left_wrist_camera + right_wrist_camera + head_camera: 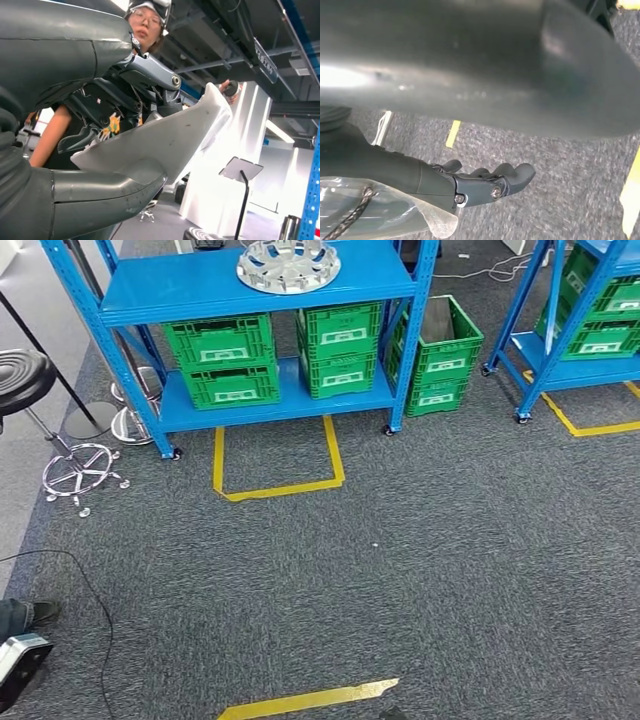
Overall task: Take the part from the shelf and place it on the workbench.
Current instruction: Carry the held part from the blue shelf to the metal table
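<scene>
Chrome-bright, the hubcap (287, 264) lies flat on the upper deck of the blue shelf (189, 288), at about twelve o'clock in my head view and a touch left of centre. Below it, green crates (221, 360) sit on the lower deck, with another green crate (444, 352) on the carpet at one o'clock and a yellow tape outline (278, 485) on the floor in front of the rack. Round as it is, the part has no long axis to line up with. My left hand (124, 107) holds a pale grey panel-like piece, fingers loosely bent; my right hand (486, 182) hangs over the carpet with fingers extended and nothing in it. Both are well apart from the part, which lies ahead of them. I judge the left arm marginally nearer, though walking closer must come first.
</scene>
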`<control>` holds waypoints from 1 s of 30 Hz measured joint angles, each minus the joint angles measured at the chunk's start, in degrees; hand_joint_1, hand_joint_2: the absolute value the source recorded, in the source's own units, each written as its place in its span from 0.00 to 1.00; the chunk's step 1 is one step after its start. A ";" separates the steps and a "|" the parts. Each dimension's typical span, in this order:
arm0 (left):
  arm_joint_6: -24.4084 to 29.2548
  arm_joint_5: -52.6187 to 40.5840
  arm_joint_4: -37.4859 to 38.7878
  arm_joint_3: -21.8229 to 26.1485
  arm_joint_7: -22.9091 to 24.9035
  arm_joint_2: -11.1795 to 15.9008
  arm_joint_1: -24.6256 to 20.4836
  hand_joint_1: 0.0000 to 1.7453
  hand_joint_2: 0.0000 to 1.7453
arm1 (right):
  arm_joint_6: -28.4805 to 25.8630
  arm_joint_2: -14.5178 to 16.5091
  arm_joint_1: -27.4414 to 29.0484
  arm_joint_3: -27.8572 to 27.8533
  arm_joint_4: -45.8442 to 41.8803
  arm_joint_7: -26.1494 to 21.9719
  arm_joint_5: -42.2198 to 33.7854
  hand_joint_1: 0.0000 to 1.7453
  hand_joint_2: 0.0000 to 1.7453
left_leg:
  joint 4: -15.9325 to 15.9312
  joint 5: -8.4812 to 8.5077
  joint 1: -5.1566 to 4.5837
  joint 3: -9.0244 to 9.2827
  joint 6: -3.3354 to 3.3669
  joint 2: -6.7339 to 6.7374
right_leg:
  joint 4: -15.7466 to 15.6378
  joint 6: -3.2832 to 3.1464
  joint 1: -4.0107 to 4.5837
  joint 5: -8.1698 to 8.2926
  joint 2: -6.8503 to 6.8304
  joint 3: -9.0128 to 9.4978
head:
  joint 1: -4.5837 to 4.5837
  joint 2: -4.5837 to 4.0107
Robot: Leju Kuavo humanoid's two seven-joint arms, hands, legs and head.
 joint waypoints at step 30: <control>-0.61 1.02 -0.15 1.27 -1.31 -0.60 1.23 1.00 1.00 | -0.50 -0.33 0.10 -2.82 -0.20 -2.68 -6.64 0.00 0.00 | 1.05 -0.80 0.19 -1.13 -0.75 0.09 | 1.62 0.31 -0.61 1.20 0.39 -2.65 | -0.19 0.00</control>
